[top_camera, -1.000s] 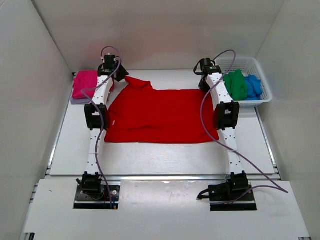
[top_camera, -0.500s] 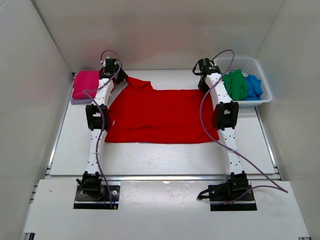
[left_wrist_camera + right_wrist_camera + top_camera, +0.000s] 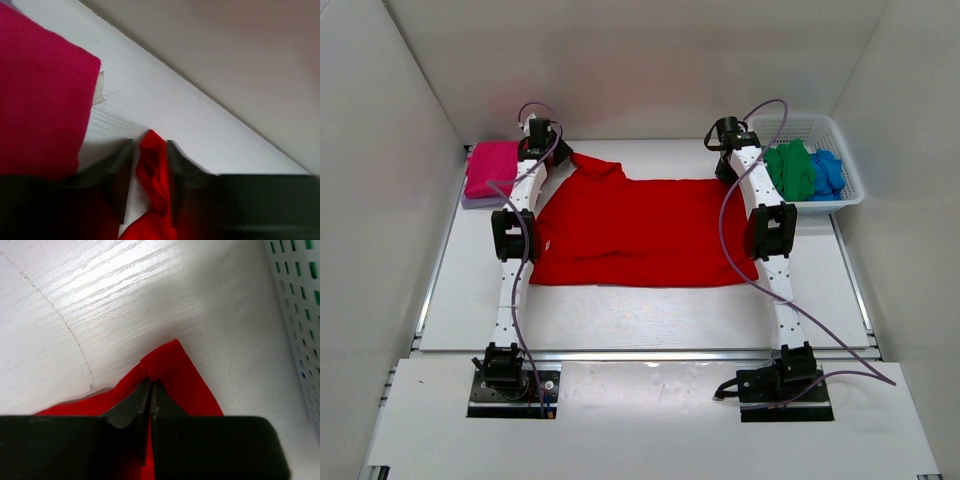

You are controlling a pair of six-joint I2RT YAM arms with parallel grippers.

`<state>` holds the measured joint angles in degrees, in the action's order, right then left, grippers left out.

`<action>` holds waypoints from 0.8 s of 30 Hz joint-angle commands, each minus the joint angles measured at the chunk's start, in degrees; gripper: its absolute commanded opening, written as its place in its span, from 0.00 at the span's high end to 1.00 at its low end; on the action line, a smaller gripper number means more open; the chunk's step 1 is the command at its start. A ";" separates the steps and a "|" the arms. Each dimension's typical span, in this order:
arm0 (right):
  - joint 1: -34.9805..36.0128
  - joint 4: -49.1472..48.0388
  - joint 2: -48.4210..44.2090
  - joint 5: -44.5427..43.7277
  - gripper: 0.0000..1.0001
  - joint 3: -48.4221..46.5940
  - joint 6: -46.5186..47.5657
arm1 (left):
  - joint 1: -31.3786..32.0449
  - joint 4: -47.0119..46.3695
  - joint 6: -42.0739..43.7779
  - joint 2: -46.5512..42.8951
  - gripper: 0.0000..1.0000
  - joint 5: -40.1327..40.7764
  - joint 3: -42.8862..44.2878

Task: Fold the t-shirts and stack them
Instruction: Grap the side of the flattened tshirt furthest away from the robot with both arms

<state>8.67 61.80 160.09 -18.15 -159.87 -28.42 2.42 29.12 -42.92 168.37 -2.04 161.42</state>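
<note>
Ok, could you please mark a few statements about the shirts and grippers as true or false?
1. The red t-shirt lies spread out on the table. True.
2. The right gripper hangs open over the basket. False: it is shut on a corner of the red t-shirt.
3. The pink t-shirt lies in the basket. False: it lies at the table's far left; the basket holds the green t-shirt and the blue t-shirt.
4. Red cloth sits between the fingers of the left gripper. True.

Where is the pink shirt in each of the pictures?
Top view: the pink shirt lies folded at the far left.
Left wrist view: it fills the left side.
Right wrist view: not in it.
Shared landmark: the red shirt, which shows in all three views.
</note>
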 commanded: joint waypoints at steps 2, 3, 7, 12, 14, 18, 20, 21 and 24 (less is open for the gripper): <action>0.47 0.51 0.83 -1.45 1.00 -1.76 0.30 | 0.49 -1.96 -0.59 1.34 0.85 -0.59 1.17; 0.74 0.43 0.84 -1.62 1.00 -1.67 0.13 | 0.49 -2.92 -0.76 1.43 0.91 -0.51 1.26; 0.30 0.43 0.84 -1.62 0.99 -1.24 0.21 | 0.31 -3.28 -1.56 1.43 1.00 -3.31 1.35; 0.74 -0.19 0.31 -2.06 1.00 -1.67 0.91 | 0.31 1.80 1.25 -2.51 1.00 -1.03 1.26; 1.26 -0.71 0.05 -2.76 1.00 -1.49 1.53 | 0.22 2.69 2.74 -4.72 1.00 -0.15 1.35; 1.18 -1.95 -0.92 -2.33 1.00 -1.58 2.23 | -0.74 3.22 4.33 -9.81 1.00 -0.33 1.35; 1.27 -2.47 -1.36 -2.06 1.00 -1.76 2.93 | -0.92 4.36 5.38 -12.10 1.00 0.81 1.26; 1.27 -2.65 -1.80 -2.06 1.00 -1.76 3.02 | -1.10 4.80 6.08 -13.41 1.00 0.47 0.91; 1.53 -2.48 -2.68 -2.41 1.00 -1.76 2.94 | -1.54 6.47 6.79 -15.88 1.00 0.38 1.26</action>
<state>9.43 60.95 160.11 -19.51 -159.87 -26.22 1.80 34.02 -38.35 162.60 -2.28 161.40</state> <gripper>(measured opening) 0.005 0.011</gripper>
